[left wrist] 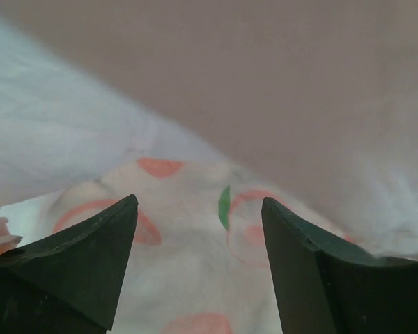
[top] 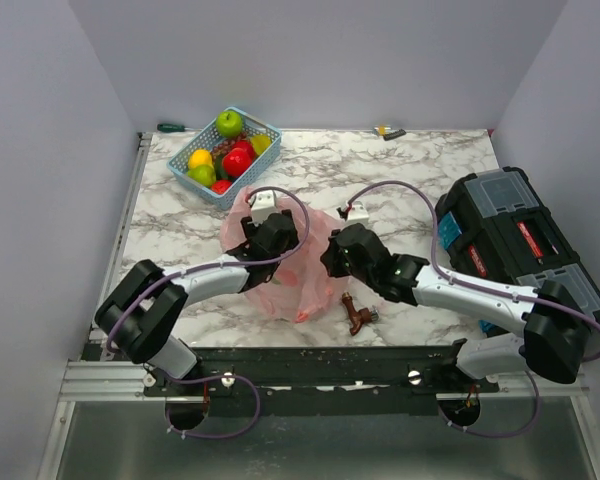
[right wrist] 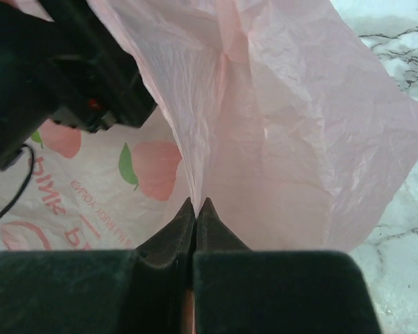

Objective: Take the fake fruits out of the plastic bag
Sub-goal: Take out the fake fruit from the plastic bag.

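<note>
Fruits (top: 237, 160) in basket (top: 192, 186) beyond bag (top: 310, 285). Right claw (right wrist: 196, 202) pinches bag, left claw (left wrist: 198, 202) spread inside; none seen there, probably emptied.

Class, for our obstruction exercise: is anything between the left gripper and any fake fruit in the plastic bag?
Only plastic bag film shows ahead of the open left gripper; what lies behind that film is hidden. The right gripper is shut on the bag's film.
</note>
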